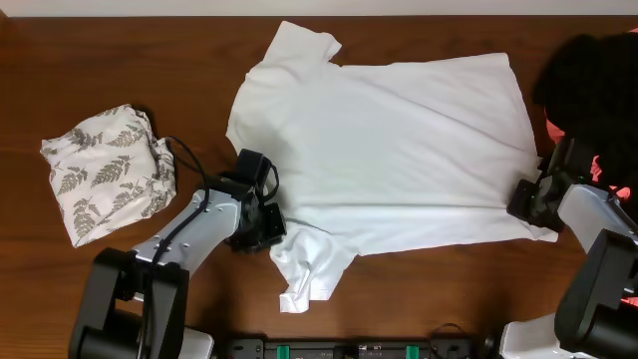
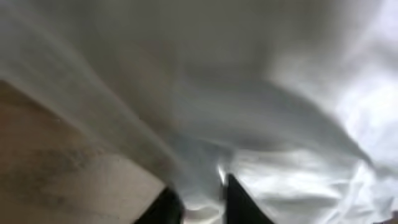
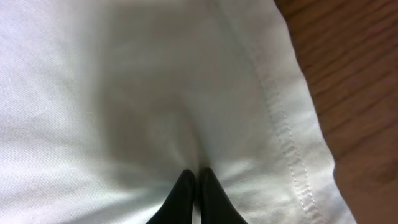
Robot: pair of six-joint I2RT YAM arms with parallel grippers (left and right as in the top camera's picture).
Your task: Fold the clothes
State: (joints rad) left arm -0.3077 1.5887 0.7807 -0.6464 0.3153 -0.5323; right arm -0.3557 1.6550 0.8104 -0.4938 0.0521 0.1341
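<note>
Left wrist cam was a smeary mess; the white T-shirt [image 2: 249, 93] was just blur, and the left gripper [image 2: 202, 208] had its fingers chopped off by the bottom edge; overhead, the black garment [image 1: 588, 80] ran off the right edge; the coral-pink garment [image 1: 604, 166] was mostly hidden behind it and the right arm [image 1: 598, 214].

Brown wood tbl [image 1: 100, 60], grain showing.
</note>
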